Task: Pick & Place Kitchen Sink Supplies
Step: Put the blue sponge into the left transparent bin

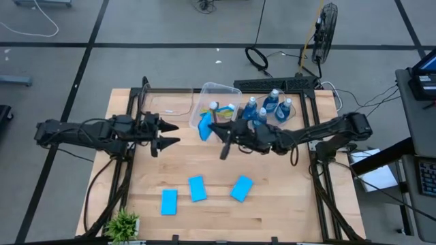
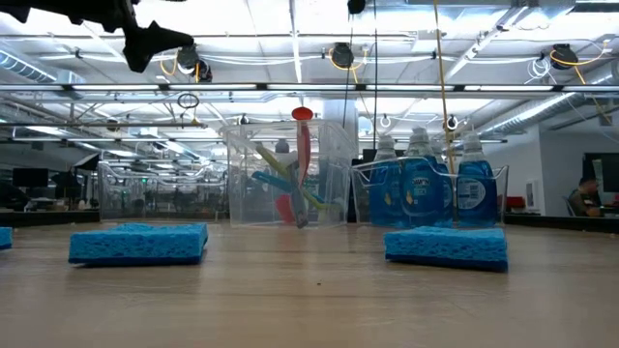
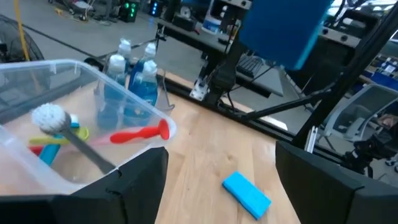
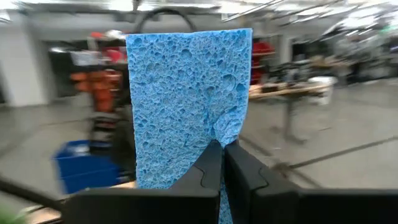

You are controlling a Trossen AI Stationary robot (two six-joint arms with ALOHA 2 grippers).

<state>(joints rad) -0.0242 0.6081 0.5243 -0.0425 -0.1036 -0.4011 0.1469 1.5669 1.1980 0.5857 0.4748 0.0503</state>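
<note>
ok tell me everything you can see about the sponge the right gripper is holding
The held sponge is a flat bright-blue rectangle with an open, pitted foam texture. The right gripper is shut on its lower edge, denting the foam there, so it stands upright off the table. From above it hangs beside the brush tub, apart from the three sponges lying on the wood. Nothing else touches it.

You get bright, even overhead light with faint shadows on the tabletop (image 1: 272,218); beyond the right gripper (image 4: 222,163) the room blurs heavily.
</note>
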